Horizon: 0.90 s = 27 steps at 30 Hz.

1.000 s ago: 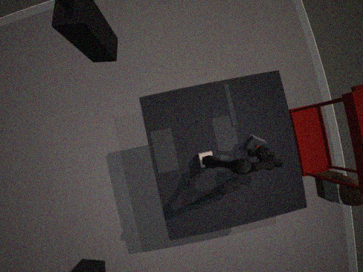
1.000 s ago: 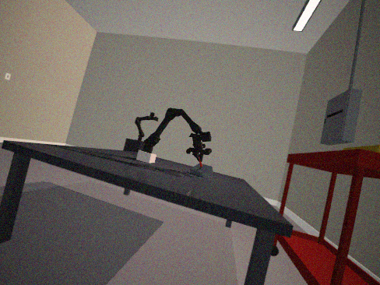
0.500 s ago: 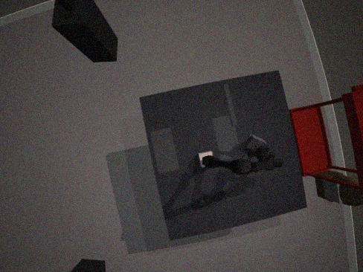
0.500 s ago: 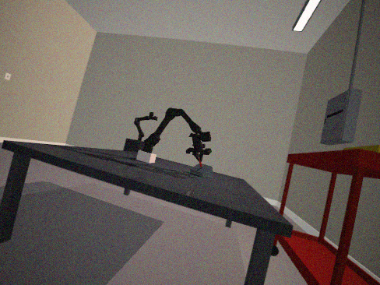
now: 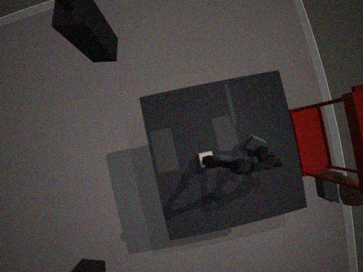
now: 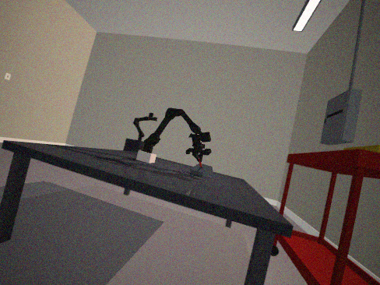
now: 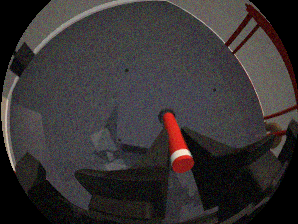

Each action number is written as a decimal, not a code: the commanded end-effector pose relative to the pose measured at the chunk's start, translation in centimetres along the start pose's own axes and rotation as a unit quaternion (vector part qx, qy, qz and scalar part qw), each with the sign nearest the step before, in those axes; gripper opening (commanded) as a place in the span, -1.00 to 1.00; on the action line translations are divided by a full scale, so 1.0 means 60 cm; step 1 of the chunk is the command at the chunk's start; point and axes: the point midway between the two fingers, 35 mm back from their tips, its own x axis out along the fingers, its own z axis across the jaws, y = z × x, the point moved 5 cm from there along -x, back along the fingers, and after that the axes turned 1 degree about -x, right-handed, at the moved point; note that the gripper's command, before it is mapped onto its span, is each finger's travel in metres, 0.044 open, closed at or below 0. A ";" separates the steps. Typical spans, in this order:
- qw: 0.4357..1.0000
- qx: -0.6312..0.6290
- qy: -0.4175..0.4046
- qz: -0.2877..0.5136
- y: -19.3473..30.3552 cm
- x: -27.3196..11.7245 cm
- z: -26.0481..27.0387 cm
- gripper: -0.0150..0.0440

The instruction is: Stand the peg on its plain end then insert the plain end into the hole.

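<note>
My gripper is shut on the red peg, gripping it along its length. The white band is at the peg's end nearer the wrist camera. The plain end points at the hole in the sloped panel. In the wrist view that end overlaps the hole's dark ring, whose left and upper rim still shows. Whether the tip is just at the mouth or a little inside is hard to tell. In the top view the arm covers much of the panel.
A white block sits beside the arm's base. A thin black stand rises behind the base. The dark table carries the arm and panel. A red cart stands past the table's edge.
</note>
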 end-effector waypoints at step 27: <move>1.000 0.001 -0.002 0.000 0.001 0.013 0.002 -0.49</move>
